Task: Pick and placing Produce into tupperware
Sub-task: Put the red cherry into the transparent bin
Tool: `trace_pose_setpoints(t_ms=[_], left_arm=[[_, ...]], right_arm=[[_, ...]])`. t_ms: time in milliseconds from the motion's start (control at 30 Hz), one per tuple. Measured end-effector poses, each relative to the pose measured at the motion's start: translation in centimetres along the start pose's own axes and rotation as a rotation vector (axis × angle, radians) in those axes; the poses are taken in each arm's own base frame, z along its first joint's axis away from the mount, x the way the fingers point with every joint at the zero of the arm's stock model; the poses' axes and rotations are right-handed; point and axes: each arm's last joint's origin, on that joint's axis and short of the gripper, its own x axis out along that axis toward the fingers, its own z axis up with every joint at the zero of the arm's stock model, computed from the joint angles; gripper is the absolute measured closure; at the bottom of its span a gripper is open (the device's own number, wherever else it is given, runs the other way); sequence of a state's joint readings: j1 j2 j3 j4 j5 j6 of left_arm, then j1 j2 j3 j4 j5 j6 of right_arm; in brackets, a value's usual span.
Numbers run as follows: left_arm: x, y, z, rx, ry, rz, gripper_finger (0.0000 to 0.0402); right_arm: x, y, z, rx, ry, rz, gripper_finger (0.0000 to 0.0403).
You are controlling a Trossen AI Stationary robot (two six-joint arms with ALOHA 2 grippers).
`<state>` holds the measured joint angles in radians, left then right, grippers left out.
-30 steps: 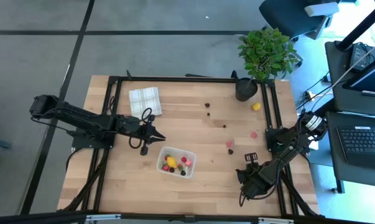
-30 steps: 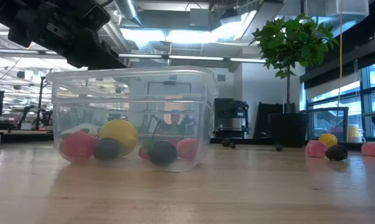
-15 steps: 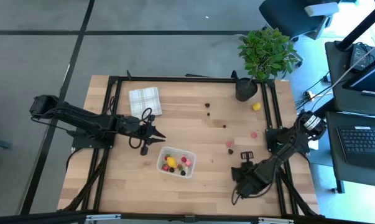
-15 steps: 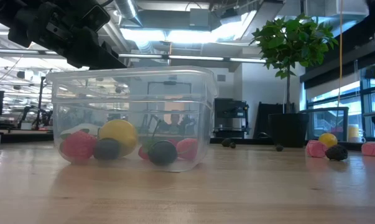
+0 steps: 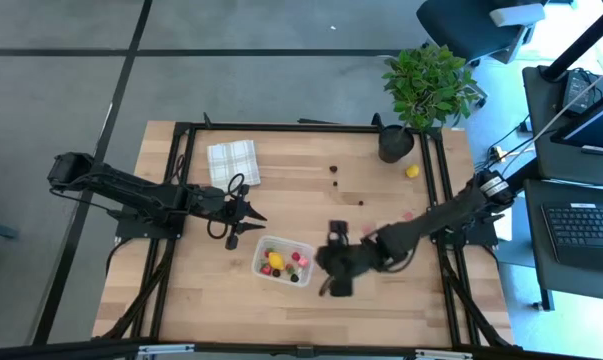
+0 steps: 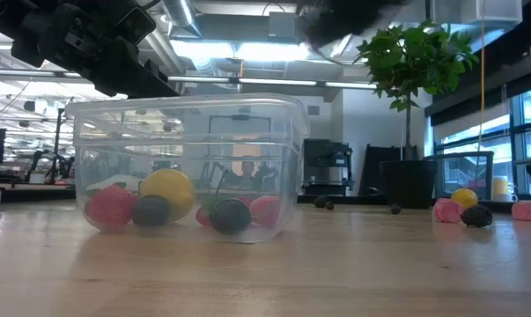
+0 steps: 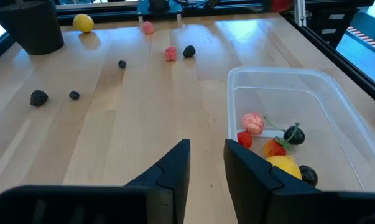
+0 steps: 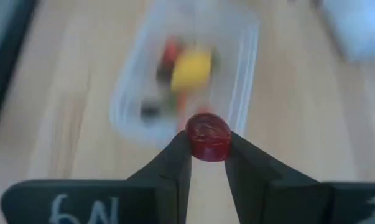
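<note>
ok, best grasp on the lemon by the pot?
Take the lemon straight from above, fingers across its middle. It's small, rounded and lies alone on the table, beside the pot but apart from it, so close along the line that runs past the pot.

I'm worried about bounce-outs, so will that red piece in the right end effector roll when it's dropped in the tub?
The red piece looks round, so it may roll. The tub has raised walls and holds other fruit, which should stop it. The right end effector is shut on it.
</note>
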<state>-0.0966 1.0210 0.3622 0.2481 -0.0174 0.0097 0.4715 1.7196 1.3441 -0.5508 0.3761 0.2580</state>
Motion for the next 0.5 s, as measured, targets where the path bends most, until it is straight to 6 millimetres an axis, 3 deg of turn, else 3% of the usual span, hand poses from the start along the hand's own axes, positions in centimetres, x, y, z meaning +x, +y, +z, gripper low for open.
trace_pose_setpoints(t_ms=[100,267,500], left_arm=[[0.0,0.0,0.0,0.0,0.0,0.0,0.0305],[0.0,0.0,0.0,0.0,0.0,0.0,0.0299],[0.0,0.0,-0.1,-0.005,0.007,0.0,0.0291]], right_arm=[[0.9,-1.0,1.3,-0.042,-0.133,0.047,0.0313],[3.8,-1.9,1.9,-0.075,-0.267,0.06,0.0313],[9.6,-2.4,0.4,-0.054,-0.206,0.024,0.0313]])
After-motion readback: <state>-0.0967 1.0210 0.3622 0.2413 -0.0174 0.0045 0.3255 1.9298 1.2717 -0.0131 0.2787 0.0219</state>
